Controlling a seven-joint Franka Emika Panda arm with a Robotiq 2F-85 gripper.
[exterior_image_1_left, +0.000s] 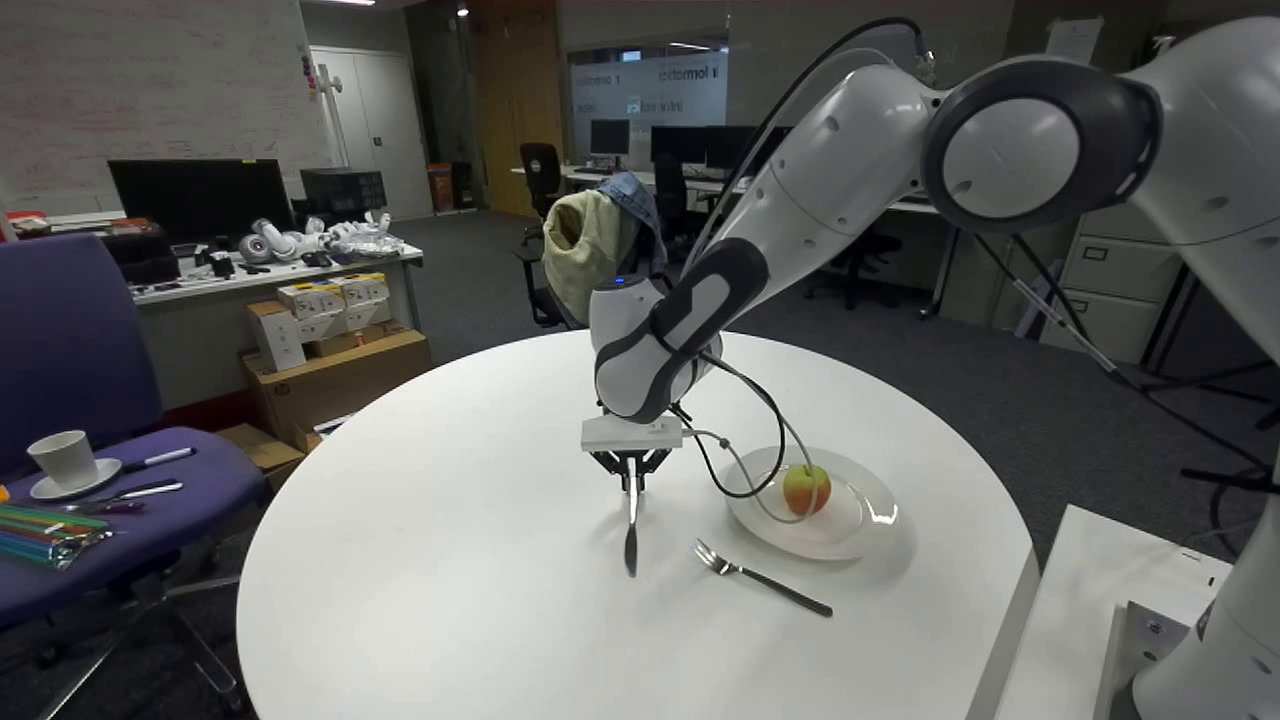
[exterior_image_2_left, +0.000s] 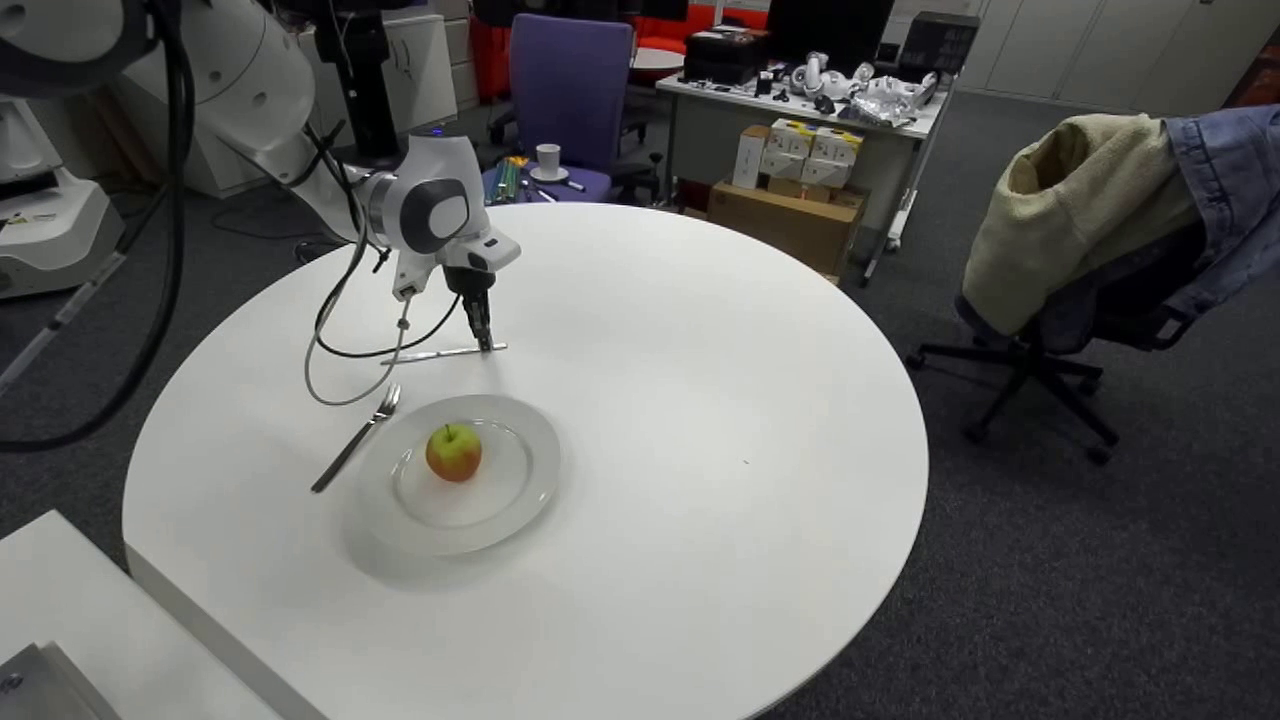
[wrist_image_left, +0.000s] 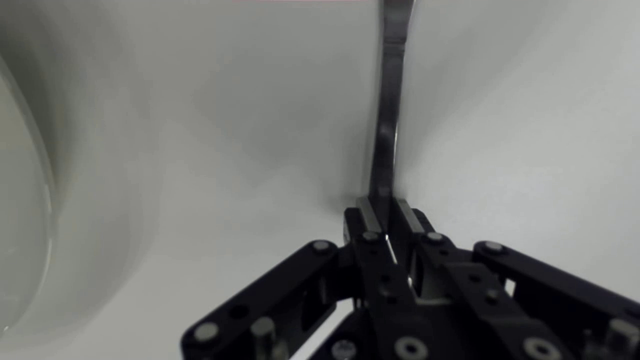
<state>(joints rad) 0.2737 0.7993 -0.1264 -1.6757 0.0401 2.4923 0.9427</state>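
Knife (wrist_image_left: 389, 105), between jaws: partly hidden, far end cropped in wrist view. Plate (wrist_image_left: 25, 200), left of jaws: likewise cropped.

White arm (exterior_image_1_left: 845, 150) (dark-ringed joints (exterior_image_1_left: 1020, 158)), black cable (exterior_image_2_left: 178, 190), screw-studded black end effector (wrist_image_left: 385, 212)

Slim metal knife (wrist_image_left: 390, 95) pinched in the gripper (wrist_image_left: 385, 212)

In an exterior view the knife (exterior_image_1_left: 631, 545) points to 6 o'clock, darker toward its far end. In the wrist view it stretches to 12 o'clock, out of frame. In an exterior view it looks nearly level over the round table (exterior_image_2_left: 720, 400), longer part toward 9 o'clock; contact is unclear.
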